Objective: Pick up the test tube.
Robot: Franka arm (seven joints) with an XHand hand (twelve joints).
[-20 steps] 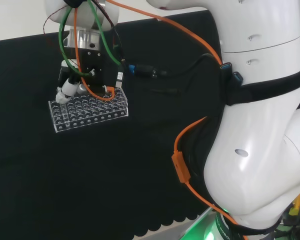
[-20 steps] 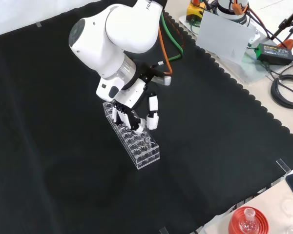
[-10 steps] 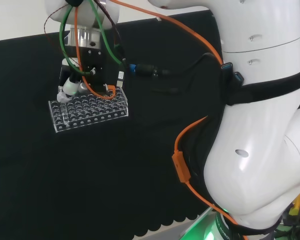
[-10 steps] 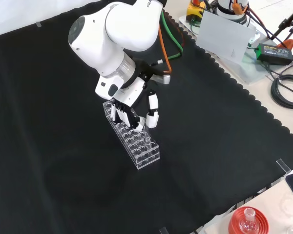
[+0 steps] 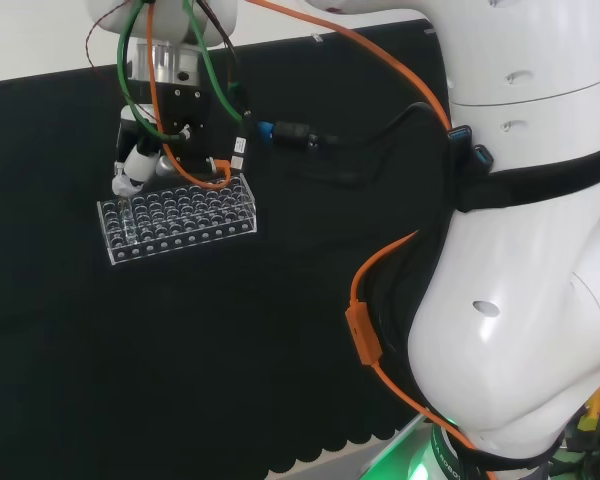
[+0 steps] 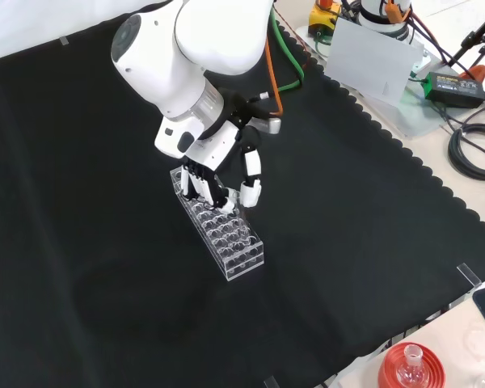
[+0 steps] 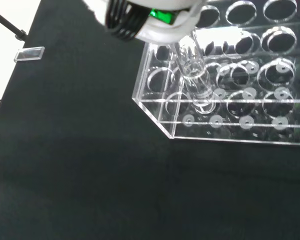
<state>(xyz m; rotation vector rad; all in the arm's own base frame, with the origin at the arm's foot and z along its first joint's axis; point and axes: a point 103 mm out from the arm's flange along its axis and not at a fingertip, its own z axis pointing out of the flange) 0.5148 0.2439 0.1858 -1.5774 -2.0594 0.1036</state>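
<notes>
A clear plastic test tube rack (image 5: 177,222) with several rows of holes lies on the black cloth. The hand (image 5: 140,172) hovers over the rack's left end in the head view, fingers pointing down and curled. In the front view the hand (image 6: 220,171) stands over the far end of the rack (image 6: 230,238). The wrist view shows a clear glass test tube (image 7: 194,75) pinched under a fingertip (image 7: 140,22), upright, its lower end still inside the hole next to a corner hole of the rack (image 7: 250,107).
A red ribbed stand with a small flask (image 6: 410,368) sits off the cloth at the front view's bottom right. A white board (image 6: 370,58), a power adapter (image 6: 450,82) and cables lie beyond the cloth's scalloped edge.
The hand has risen a little above the rack's end, drawing the tube upward. The rack has stayed in place.
</notes>
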